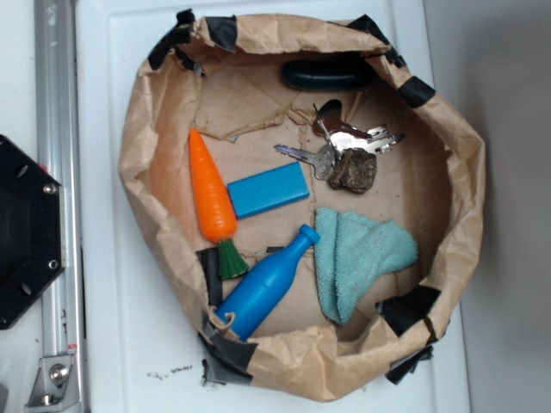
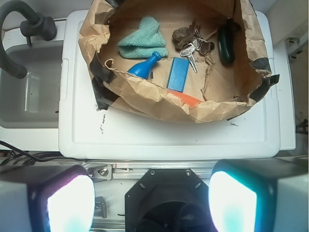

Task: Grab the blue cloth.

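Fingers (image 2: 152, 200) spread wide, well outside the paper wall (image 1: 138, 185); blue cloth (image 1: 357, 258) touches the bottle (image 1: 267, 288).

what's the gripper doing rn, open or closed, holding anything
Gripper: open, holding nothing, well short of the blue cloth.

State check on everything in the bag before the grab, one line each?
Teal-blue terry cloth: crumpled, flat on bag floor, untouched.
Bright blue plastic bottle: on its side, neck toward the cloth.
Blue rectangular block: lying flat.
Orange plastic carrot: lying down, green end toward bottle.
Keys: loose, beside brown rock.
Gripper: open, outside the bag, holding nothing.
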You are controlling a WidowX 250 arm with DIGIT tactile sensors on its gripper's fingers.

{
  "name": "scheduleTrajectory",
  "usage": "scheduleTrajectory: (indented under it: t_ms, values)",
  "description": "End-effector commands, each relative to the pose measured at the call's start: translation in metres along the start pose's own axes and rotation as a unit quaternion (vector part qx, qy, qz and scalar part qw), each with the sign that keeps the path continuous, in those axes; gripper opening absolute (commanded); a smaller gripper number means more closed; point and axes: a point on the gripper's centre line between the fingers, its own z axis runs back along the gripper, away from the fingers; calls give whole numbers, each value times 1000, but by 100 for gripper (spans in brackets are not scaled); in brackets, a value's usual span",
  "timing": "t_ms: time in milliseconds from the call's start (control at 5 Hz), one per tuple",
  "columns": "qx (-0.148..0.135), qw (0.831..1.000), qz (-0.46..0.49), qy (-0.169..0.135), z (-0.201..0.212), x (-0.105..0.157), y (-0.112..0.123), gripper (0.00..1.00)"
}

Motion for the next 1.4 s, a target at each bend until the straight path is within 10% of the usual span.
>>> scheduleTrajectory:
  t_ms: [0, 200, 400, 800, 1200]
  values:
    - [0, 1000, 0, 0, 0, 0, 0, 100]
    - [-36, 993, -112, 24, -39, 46, -5, 100]
    - [41, 991, -130, -8, -74, 94, -7, 100]
    - [81, 977, -196, 1, -140, 172, 2, 100]
    - [24, 980, -198, -20, -143, 179, 25, 100]
